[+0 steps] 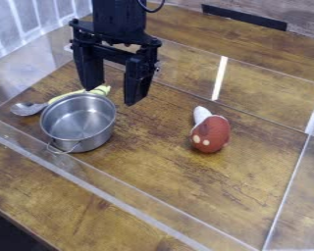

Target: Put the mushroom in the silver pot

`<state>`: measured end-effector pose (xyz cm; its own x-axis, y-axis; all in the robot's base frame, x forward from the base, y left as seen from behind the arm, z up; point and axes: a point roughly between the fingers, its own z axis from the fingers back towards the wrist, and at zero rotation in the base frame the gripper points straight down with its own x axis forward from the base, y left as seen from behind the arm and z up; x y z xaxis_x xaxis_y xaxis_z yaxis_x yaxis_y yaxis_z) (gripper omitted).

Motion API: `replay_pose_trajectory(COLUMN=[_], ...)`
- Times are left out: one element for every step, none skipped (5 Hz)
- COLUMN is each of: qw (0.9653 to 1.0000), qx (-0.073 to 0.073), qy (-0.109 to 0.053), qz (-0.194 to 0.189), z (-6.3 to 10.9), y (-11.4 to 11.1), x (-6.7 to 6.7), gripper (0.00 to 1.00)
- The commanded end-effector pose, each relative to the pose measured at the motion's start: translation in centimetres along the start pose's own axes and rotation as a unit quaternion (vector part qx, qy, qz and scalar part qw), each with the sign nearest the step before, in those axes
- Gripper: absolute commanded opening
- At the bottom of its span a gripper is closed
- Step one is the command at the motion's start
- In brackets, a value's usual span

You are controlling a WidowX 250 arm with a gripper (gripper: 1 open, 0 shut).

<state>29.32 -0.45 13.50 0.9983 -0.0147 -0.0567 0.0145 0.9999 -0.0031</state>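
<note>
Over the wooden table (146, 147) I'm seeing my gripper (114, 86) hanging with its fingers spread wide, grasping nothing, just behind the silver pot (78, 122). Off to the right the mushroom (210, 132) is lying on its side, well apart from the pot. Behind the pot a spoon (35, 106) is resting.

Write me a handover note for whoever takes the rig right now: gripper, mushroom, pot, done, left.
Gripper: black two-finger gripper, open, empty, pointing down, up above the table behind the pot.
Mushroom: small toy mushroom, glossy reddish-brown cap, white stem, lying on its side on the wooden table, right of the pot, untouched.
Pot: small round shiny steel pot, upright, empty. A silver spoon lies at its left, with something yellow-green behind the rim.
Done: nothing yet.
Left: move to the mushroom, grasp, lift, drop into the pot.
</note>
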Motion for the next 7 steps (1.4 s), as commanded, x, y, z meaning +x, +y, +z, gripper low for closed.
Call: replay_pose_trajectory(qw=[0.9996, 0.9988, 0.9994, 0.9995, 0.9990, 0.9980, 0.9969], qx=[-0.005, -0.013, -0.024, -0.030, -0.034, -0.038, -0.040], qy=[0.016, 0.020, 0.008, -0.006, -0.020, -0.031, -0.037], qz=[0.024, 0.043, 0.024, 0.004, 0.021, 0.040, 0.056], z=[-1.1, -1.7, -1.5, -1.4, -2.7, -4.2, -4.5], y=[-0.5, -1.6, -4.1, -7.3, -9.6, -10.5, -10.4], x=[-0.1, 0.4, 2.1, 4.4, 6.0, 7.3, 8.6], gripper=[1.00, 1.00, 1.00, 1.00, 1.00, 1.00, 1.00])
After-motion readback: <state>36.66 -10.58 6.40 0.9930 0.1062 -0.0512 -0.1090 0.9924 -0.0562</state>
